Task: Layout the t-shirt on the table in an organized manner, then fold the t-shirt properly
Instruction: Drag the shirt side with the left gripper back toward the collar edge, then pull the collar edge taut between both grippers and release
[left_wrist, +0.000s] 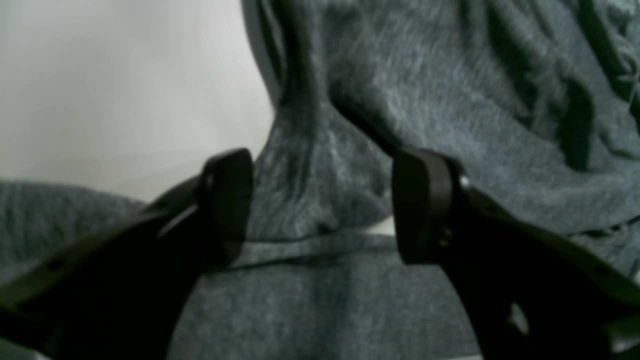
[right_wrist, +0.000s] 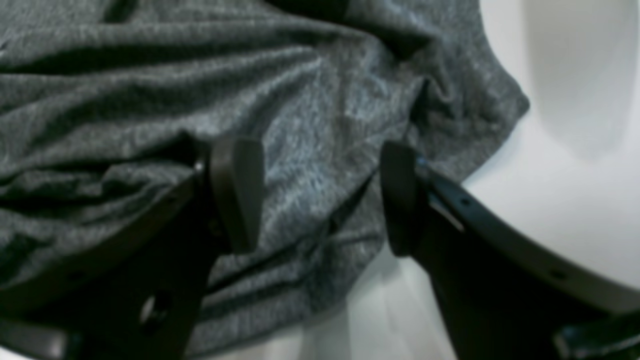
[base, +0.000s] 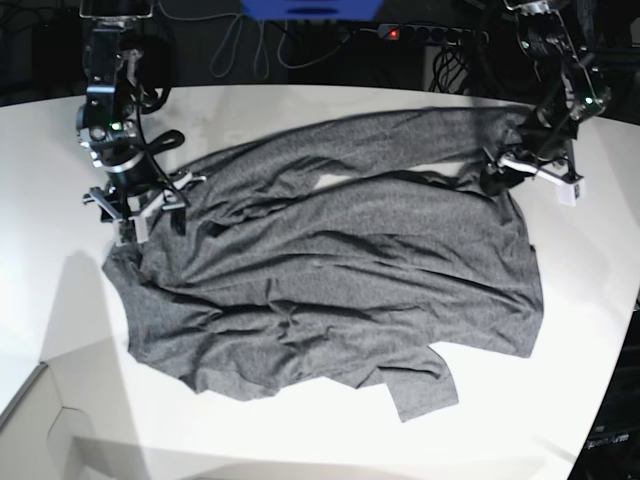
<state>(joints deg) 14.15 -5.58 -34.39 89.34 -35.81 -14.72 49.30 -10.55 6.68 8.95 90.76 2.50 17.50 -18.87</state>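
The dark grey t-shirt (base: 340, 280) lies spread and wrinkled across the white table (base: 300, 440), with one long sleeve (base: 380, 135) reaching toward the far right. My left gripper (base: 497, 170) hovers open over the shirt's far right corner; in the left wrist view its fingers (left_wrist: 227, 205) straddle a raised fold of t-shirt (left_wrist: 320, 190) without pinching it. My right gripper (base: 150, 215) is open at the shirt's left edge; the right wrist view shows the gripper (right_wrist: 320, 200) spread above a corner of t-shirt (right_wrist: 310, 165), with nothing held.
Cables and a power strip (base: 430, 35) run along the dark area behind the table. The table's curved edge (base: 600, 400) drops off at the right. A cardboard-like panel (base: 40, 430) sits at the lower left corner.
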